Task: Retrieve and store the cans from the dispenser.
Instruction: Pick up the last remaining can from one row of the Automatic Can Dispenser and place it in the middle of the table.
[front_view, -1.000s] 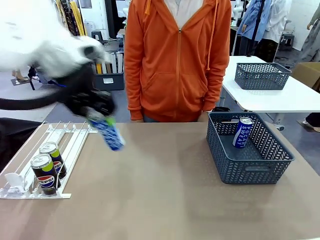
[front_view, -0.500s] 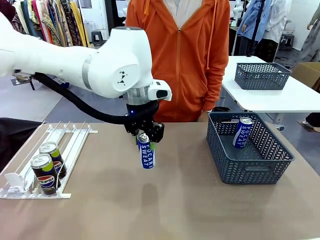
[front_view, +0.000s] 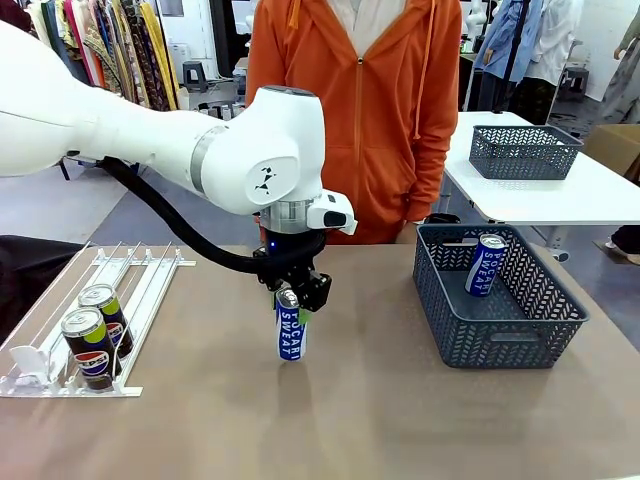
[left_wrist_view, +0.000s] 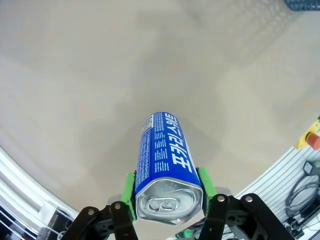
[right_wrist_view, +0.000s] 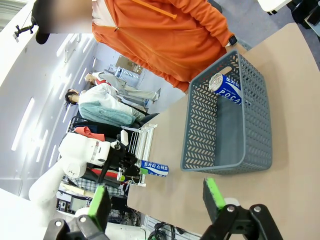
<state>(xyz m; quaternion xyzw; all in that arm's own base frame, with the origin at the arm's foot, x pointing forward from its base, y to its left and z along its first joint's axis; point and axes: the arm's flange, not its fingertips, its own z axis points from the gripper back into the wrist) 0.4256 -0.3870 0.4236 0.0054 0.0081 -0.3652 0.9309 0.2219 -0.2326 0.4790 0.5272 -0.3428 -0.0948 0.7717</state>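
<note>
The left gripper (front_view: 290, 297) is pinching the blue can (front_view: 288, 335) just under its silver top, with its green pads (left_wrist_view: 129, 194) pressing on both sides. The can is hanging upright straight below the jaws, over the bare table (front_view: 350, 420); whether its base is touching I cannot tell. Well off to one side of these jaws the white rack (front_view: 150, 275) is lying flat, holding a black can (front_view: 88, 345) and a second black can (front_view: 105, 312) near its stopper end. Well off to the other side the grey basket (front_view: 500, 340) is sitting with another blue can (front_view: 486, 264) leaning inside. The right gripper (right_wrist_view: 156, 197) is keeping its jaws spread, with nothing between them and the basket lying ahead of them
</note>
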